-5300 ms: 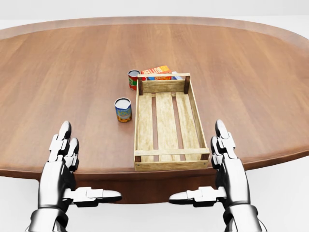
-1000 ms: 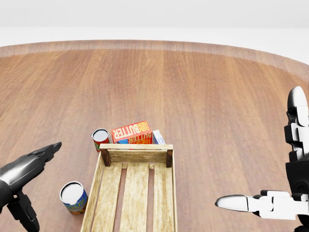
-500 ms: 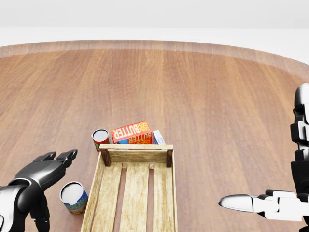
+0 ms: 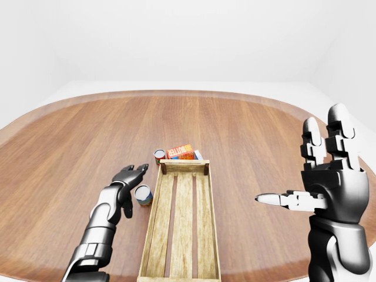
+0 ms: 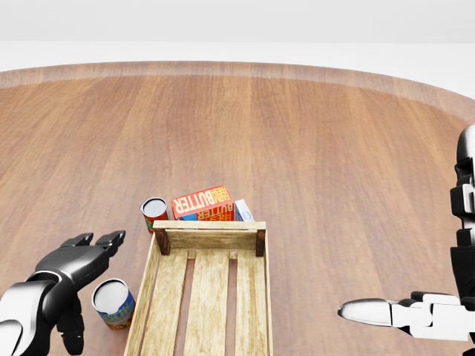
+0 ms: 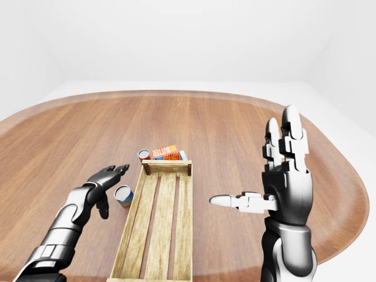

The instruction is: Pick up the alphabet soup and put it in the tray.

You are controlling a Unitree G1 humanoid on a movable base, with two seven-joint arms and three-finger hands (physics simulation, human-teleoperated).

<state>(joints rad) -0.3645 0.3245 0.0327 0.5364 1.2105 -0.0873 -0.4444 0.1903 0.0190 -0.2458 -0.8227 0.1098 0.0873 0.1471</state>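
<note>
Soup can [image 5: 113,303] upright on table [image 5: 312,148], long axis vertical, just beside tray [image 5: 209,297] at its 9 o'clock. Left hand [image 5: 70,271] spread at can's 10 o'clock, apart. Right hand [image 6: 285,182] spread.

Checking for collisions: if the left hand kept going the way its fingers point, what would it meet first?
Probably the red can beside the tray's far corner; the left hand points there, though depth is unclear.

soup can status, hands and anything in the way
Left hand open, just left of the soup can, not touching. Right hand open, raised right of the tray. Tray empty, second can and butter box beyond it.
</note>
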